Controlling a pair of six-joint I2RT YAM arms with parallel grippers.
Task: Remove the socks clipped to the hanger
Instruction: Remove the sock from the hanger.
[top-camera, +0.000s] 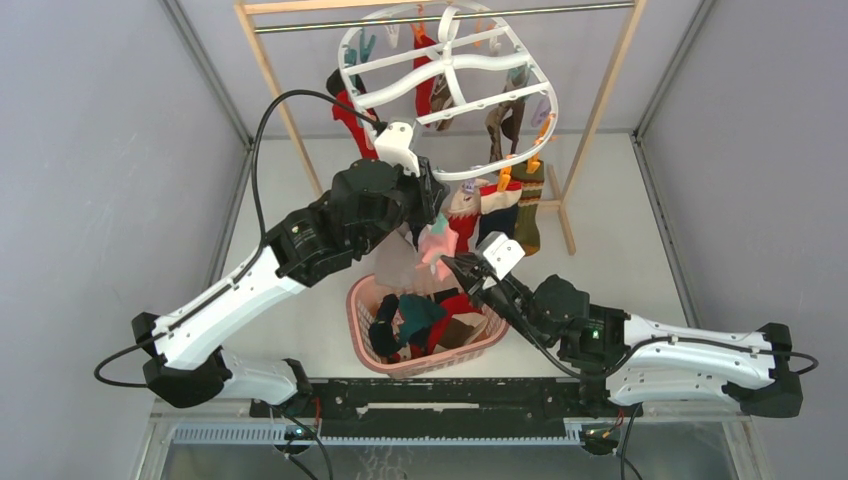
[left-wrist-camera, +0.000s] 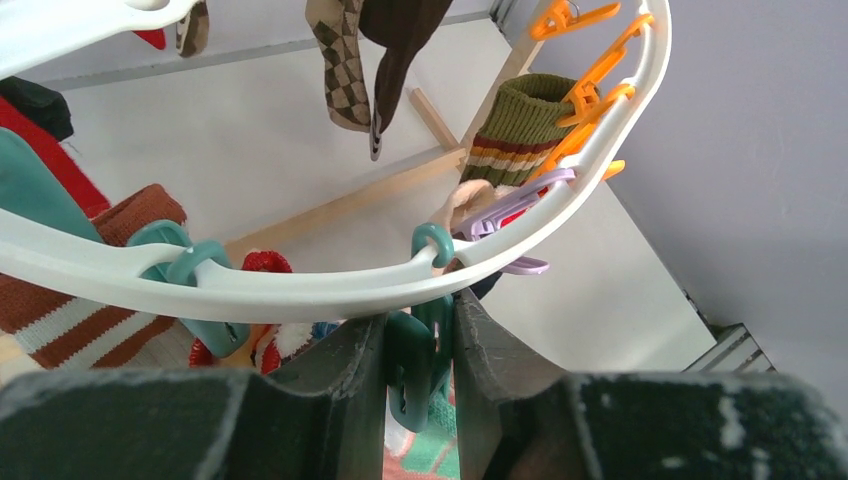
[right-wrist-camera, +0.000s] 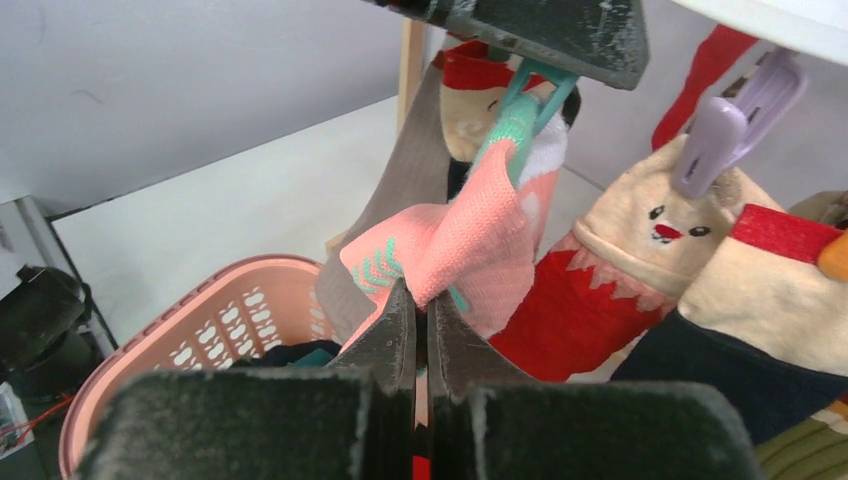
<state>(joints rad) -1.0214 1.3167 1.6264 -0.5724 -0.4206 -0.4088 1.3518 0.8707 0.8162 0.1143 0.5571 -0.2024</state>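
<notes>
At hanger (left-wrist-camera: 300, 292) rim, six o'clock: left gripper (left-wrist-camera: 420, 335) squeezing teal clip (left-wrist-camera: 413, 372).
Right gripper (right-wrist-camera: 421, 312): pinched shut on pink sock (right-wrist-camera: 470, 240).

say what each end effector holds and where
Left end effector: teal clip on the hanger, across its body. Right end effector: pink sock, lower fold.
</notes>
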